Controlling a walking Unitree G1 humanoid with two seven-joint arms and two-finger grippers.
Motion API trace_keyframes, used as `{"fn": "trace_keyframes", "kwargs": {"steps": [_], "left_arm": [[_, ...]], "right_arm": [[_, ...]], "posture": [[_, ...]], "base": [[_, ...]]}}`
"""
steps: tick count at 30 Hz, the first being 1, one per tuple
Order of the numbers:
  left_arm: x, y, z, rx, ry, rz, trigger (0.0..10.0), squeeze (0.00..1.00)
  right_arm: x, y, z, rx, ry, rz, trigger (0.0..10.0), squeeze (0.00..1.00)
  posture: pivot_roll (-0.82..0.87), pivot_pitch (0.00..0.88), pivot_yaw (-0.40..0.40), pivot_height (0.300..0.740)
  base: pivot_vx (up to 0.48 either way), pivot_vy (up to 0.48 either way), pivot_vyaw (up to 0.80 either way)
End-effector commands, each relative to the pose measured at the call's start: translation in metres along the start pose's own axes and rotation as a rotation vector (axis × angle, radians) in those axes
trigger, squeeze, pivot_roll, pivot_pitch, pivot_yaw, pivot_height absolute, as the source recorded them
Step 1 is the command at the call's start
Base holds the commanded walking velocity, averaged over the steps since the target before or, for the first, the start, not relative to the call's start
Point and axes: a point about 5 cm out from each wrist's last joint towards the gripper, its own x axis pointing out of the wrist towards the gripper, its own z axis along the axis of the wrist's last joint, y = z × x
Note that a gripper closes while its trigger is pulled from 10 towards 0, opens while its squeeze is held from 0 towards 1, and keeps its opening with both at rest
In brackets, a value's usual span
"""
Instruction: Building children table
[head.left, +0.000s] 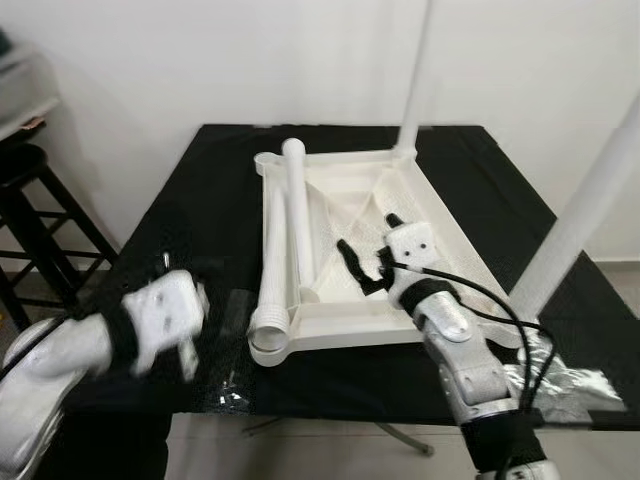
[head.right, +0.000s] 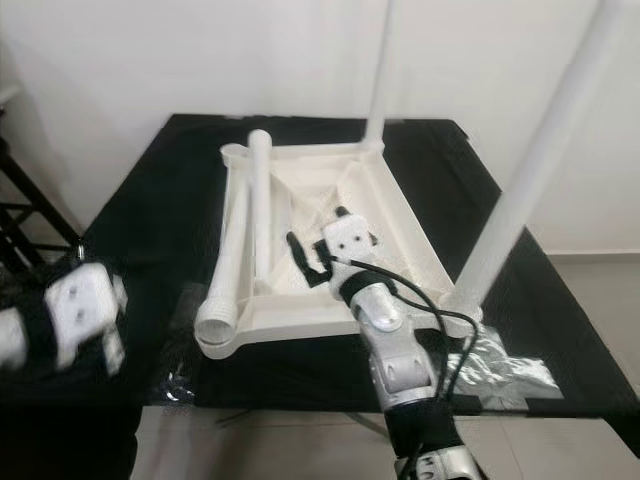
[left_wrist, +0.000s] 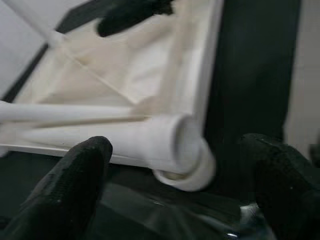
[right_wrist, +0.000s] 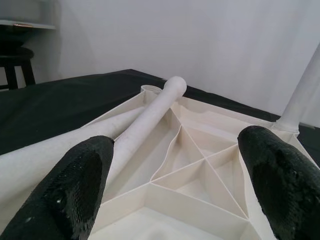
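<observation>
Fitting legs: two standing, two loose legs (head.left: 296, 225) lying in upside-down tabletop (head.left: 440, 225) on worktop (head.left: 190, 215) | right hand (head.left: 362, 266) hovering open, empty | left hand (left_wrist: 175, 192) open, empty, nearing leg end | next: gripping a leg, standing it in a corner socket

1. White plastic table (head.left: 345, 325), ribbed underside, upside down.
2. White legs (head.left: 298, 220), two loose, two standing.
3. Black tabletop (head.left: 200, 215).
4. Black-fingered right gripper (head.left: 355, 265), silver arm.
5. Black stool (head.left: 30, 215).
6. White wall (head.left: 200, 60).
</observation>
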Motion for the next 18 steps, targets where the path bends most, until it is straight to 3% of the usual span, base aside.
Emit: {"fn": "trace_keyframes", "kwargs": {"steps": [1,3,5,8,11,12,13,14,18], "left_arm": [[0.000,-0.004,0.001,0.002,0.016,-0.045,10.0,1.00],[0.000,-0.021,-0.009,-0.033,0.051,-0.086,10.0,1.00],[0.003,-0.027,-0.015,-0.040,0.067,-0.079,10.0,1.00],[0.006,-0.030,-0.020,-0.027,0.084,-0.054,10.0,1.00],[0.018,-0.024,-0.027,0.011,0.122,0.060,10.0,0.98],[0.022,-0.021,-0.028,0.019,0.136,0.094,10.0,0.23],[0.022,-0.021,-0.028,0.019,0.136,0.094,10.0,0.23],[0.026,-0.018,-0.029,0.028,0.146,0.116,10.0,0.00],[0.029,-0.015,-0.028,0.037,0.151,0.127,10.0,0.00]], "right_arm": [[0.000,0.002,-0.002,0.008,0.009,0.001,10.0,0.00],[0.001,0.002,-0.002,0.006,0.014,0.001,10.0,0.00],[0.001,0.002,-0.003,0.005,0.019,0.001,10.0,0.00],[0.001,0.002,-0.004,0.005,0.023,-0.001,10.0,0.00],[0.002,0.003,-0.005,0.000,0.034,0.003,10.0,0.00],[0.002,0.004,-0.006,-0.004,0.046,0.011,10.0,0.00],[0.002,0.004,-0.006,-0.004,0.046,0.011,10.0,0.00],[0.003,0.007,-0.008,-0.006,0.066,0.040,10.0,0.00],[0.004,0.009,-0.005,0.021,0.094,0.126,10.0,0.00]], "posture": [[0.02,0.036,-0.009,0.740],[0.02,0.036,-0.012,0.740],[0.02,0.036,-0.010,0.740],[0.03,0.036,-0.010,0.740],[0.03,0.031,-0.008,0.740],[0.03,0.028,-0.006,0.740],[0.03,0.028,-0.006,0.740],[0.03,0.024,-0.001,0.740],[0.03,0.019,0.010,0.740]], "base": [[0.000,0.000,0.00],[0.000,0.000,0.00],[0.000,0.000,0.00],[0.000,0.000,0.00],[0.000,0.000,0.00],[0.000,0.000,0.00],[0.000,0.000,0.00],[0.000,0.000,0.00],[0.000,0.000,0.00]]}}
